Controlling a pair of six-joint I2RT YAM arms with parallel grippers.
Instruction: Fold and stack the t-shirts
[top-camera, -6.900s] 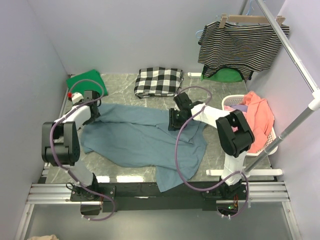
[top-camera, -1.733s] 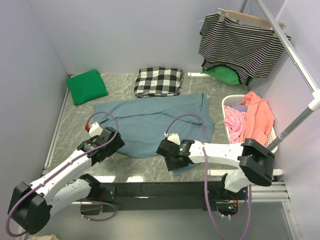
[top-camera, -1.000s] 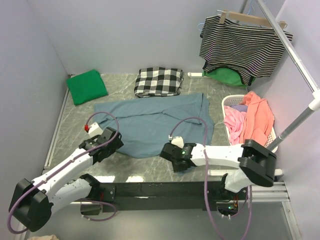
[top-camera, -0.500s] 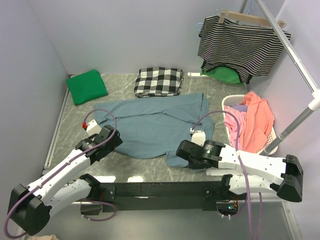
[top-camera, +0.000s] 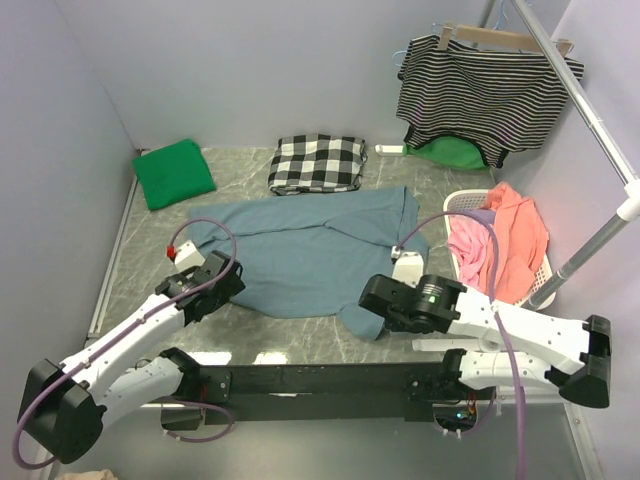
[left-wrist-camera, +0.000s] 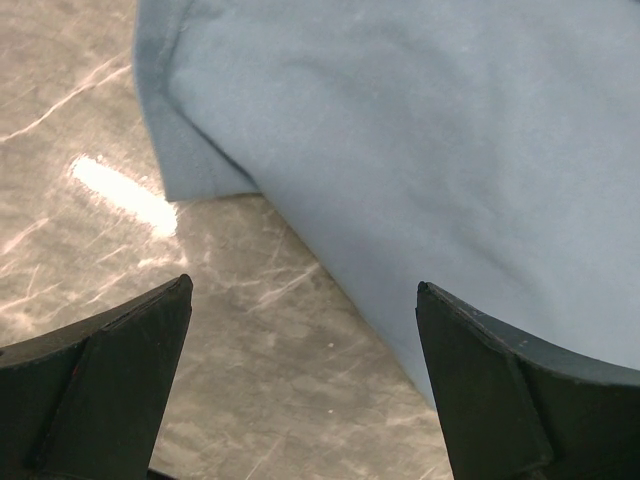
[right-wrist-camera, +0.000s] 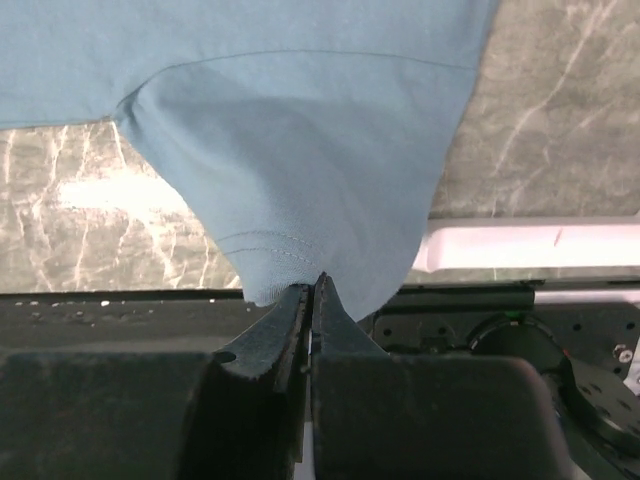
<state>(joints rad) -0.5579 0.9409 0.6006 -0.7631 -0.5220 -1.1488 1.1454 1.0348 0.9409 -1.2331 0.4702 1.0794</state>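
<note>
The slate-blue t-shirt lies spread across the middle of the marble table. My right gripper is shut on its near right corner, which it holds lifted off the table near the front edge. In the right wrist view the jaws pinch the stitched hem of the blue t-shirt, which hangs in a bunched fold. My left gripper stands open at the shirt's near left edge. In the left wrist view the gripper hovers over bare marble with the blue t-shirt ahead. A folded green t-shirt sits at the back left.
A black-and-white checked cloth lies at the back centre. A striped top hangs on a hanger at the back right, with green cloth under it. A white basket with pink and orange clothes stands at the right. The black rail runs along the front.
My right gripper has moved to the blue shirt's near right corner and shut on it, and that gripper has risen. The left gripper has moved toward the front and stays open.
</note>
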